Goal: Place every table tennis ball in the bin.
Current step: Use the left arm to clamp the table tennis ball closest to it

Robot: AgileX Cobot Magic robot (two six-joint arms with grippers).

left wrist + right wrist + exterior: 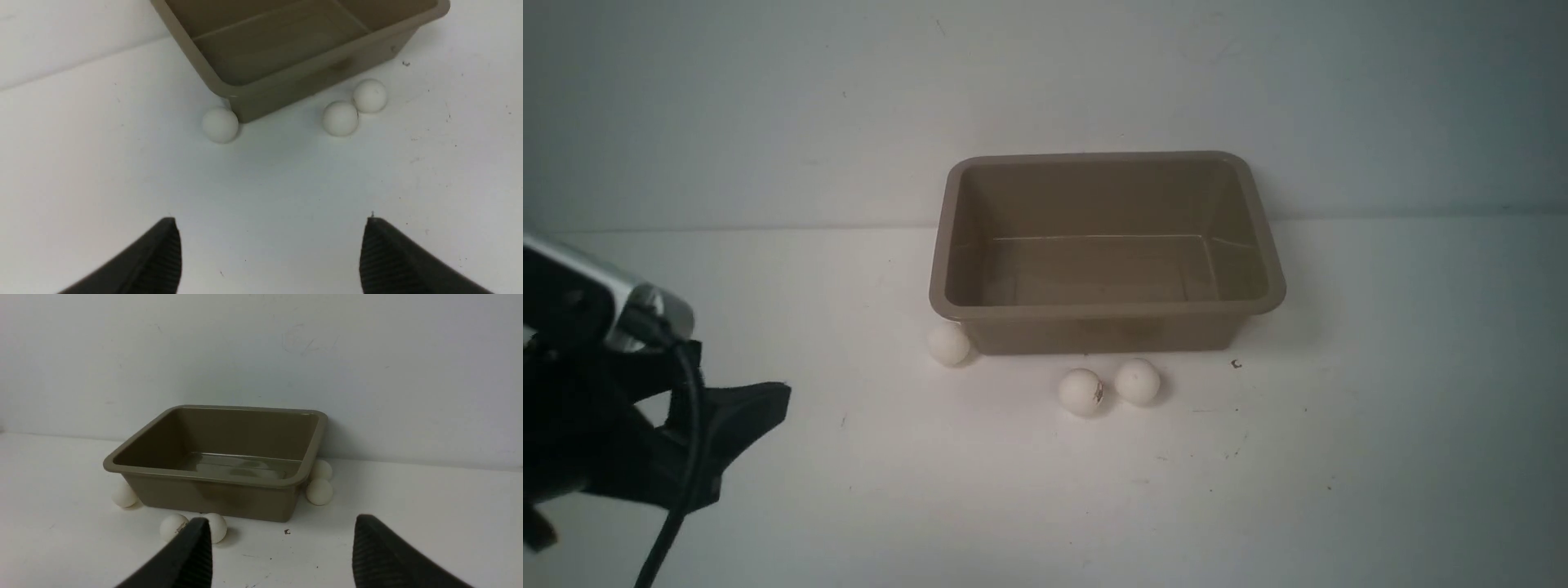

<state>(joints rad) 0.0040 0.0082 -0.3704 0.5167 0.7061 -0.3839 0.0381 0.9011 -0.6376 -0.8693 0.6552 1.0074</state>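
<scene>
The bin is seen empty. The left gripper is held wide and the right gripper apart, with nothing between either's jaws. The corner ball is rested against the bin's near-left corner, so a finger could be blocked by the wall and the bin shoved. The front pair is set just beside each other; one could be knocked rolling. The end balls are tucked by the right end, partly under the rim.

Three balls lie before the bin — two more balls beside its right wall.
</scene>
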